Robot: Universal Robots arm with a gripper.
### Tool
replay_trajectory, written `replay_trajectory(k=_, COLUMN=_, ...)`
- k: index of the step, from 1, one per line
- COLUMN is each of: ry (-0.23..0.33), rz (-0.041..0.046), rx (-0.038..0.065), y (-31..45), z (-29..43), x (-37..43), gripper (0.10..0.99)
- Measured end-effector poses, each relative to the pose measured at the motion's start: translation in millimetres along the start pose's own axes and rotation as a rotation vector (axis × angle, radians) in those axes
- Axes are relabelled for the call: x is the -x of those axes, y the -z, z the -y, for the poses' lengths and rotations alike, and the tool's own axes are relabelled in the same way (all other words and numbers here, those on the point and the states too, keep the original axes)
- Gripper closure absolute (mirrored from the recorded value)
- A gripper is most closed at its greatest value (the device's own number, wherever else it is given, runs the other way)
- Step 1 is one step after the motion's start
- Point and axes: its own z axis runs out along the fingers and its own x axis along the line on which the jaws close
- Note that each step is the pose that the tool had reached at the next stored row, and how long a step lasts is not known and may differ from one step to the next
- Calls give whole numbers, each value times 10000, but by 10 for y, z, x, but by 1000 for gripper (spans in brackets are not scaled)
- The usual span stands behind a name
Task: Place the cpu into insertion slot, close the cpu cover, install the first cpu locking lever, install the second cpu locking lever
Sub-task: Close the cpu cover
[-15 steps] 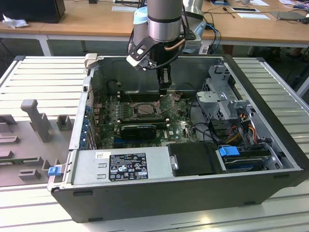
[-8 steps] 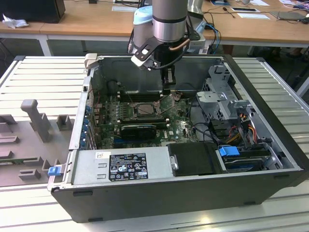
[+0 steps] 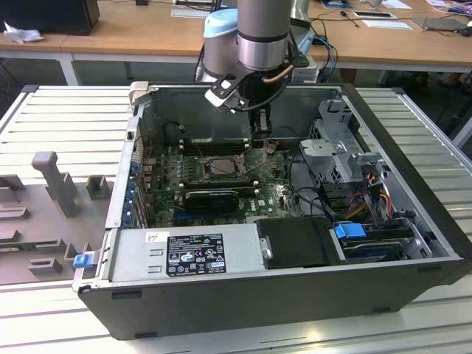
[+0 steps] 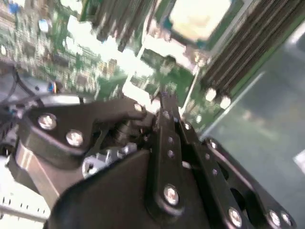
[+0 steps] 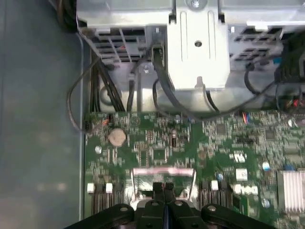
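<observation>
Claw (image 3: 262,139) pinched together, just beside the socket (image 3: 221,167) | chip (image 4: 198,16) lying in socket | power-supply label (image 3: 195,253) print unreadable

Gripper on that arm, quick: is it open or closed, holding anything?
Gripper: closed, right at the cpu cover; it grips nothing.

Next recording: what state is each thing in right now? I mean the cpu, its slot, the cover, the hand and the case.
cpu: seated in the insertion slot, top uncovered.
insertion slot: occupied by the cpu.
cpu cover: swung up, not closed over the cpu.
hand: shut, fingertips at the raised cover.
computer case: lying on its side, side panel off, inside exposed.
</observation>
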Motion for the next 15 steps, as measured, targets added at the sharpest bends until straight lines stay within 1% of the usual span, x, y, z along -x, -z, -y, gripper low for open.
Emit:
replay_trajectory(k=2, ry=1, rz=1, rx=-7, y=-26, z=-109, x=-2, gripper=980)
replay_trajectory(k=3, ry=3, rz=0, rx=-5, y=-36, z=-147, x=-4, gripper=980)
replay_trajectory(k=6, ry=0, rz=2, rx=-8, y=-48, z=-214, x=-6, gripper=980)
replay_trajectory(k=7, ry=2, rz=0, rx=-9, y=-55, z=-251, x=-8, gripper=980)
replay_trajectory(k=8, ry=1, rz=-2, rx=-10, y=-64, z=-273, x=-9, gripper=980)
replay_trajectory(k=10, ry=1, rz=1, rx=-11, y=-90, z=-303, x=-9, gripper=980)
replay_trajectory(k=13, ry=2, rz=0, rx=-13, y=-159, z=-319, x=-8, gripper=980)
replay_trajectory(k=14, ry=1, rz=1, rx=-29, y=-177, z=-318, x=-8, gripper=980)
replay_trajectory(k=15, ry=0, rz=4, rx=-108, y=-181, z=-317, x=-7, gripper=980)
